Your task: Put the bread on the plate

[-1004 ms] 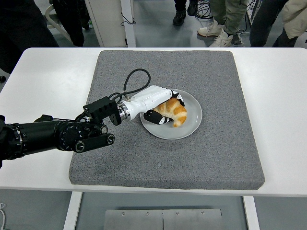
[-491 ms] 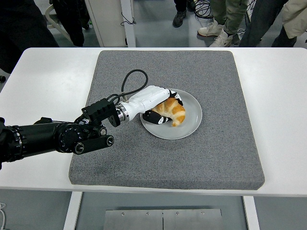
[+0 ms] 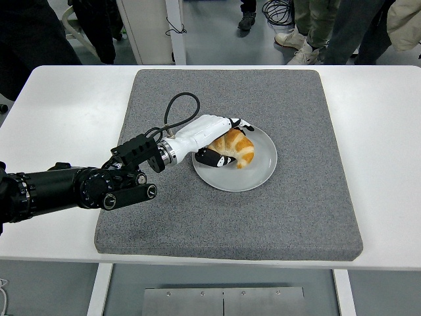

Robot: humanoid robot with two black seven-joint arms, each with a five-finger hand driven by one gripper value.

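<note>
Item one: my left hand (image 3: pixel 214 136), white-shelled with black fingertips, reaching in from the left edge on a black arm (image 3: pixel 72 186). Its fingers are opening around the bread (image 3: pixel 235 147), letting it go from the left side, thumb below and the other fingers over the top.

Item two: the bread, a golden croissant, over the middle of the plate (image 3: pixel 255 170). I cannot tell whether it rests on the plate or sits just above it.

Item three: the plate, round and grey, its right edge and near rim bare. It lies near the middle of the mat (image 3: pixel 289 204).

Item four: the mat, grey and coarse, square, covering the centre of the table. Wide bare stretches of it lie right of the plate, behind it and in front of it.

Item five: the table (image 3: pixel 381 131), white, with bare margins left and right of the mat and a narrow strip along the near edge.

Item six: the room beyond the far edge, grey floor, a white post (image 3: pixel 175 29), legs and shoes of people (image 3: pixel 309 26) standing close to the table, and cables (image 3: pixel 276 10) on the floor.
</note>
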